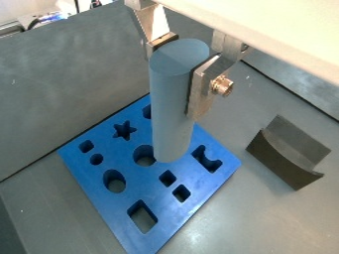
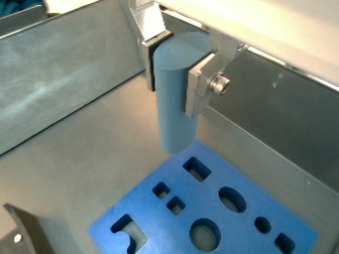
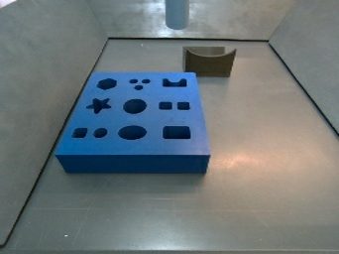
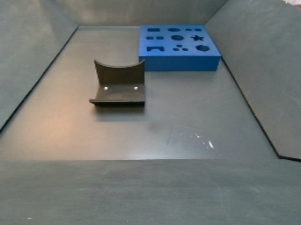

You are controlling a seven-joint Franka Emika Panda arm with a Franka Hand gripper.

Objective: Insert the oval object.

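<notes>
Jaws of the gripper (image 1: 179,52) are clamped on the oval object (image 1: 173,99), a grey peg hanging upright w/ its lower end up in the air, above the blue board (image 1: 146,179) in both wrist views. Board sits flat on the desk (image 3: 252,189), cutouts all unfilled. Brown notched block (image 3: 208,60) stands apart near the back wall. No readable writing anywhere.

You have one gripper (image 1: 179,62), up above the floor in both wrist views, clamped on one oval object (image 1: 173,99), a grey peg. You have one blue board (image 3: 137,120); count eleven cutouts in a side view, among them one star (image 3: 98,102) and one cluster of small round dots. You have one brown block (image 4: 118,84) with a curved notch.
</notes>
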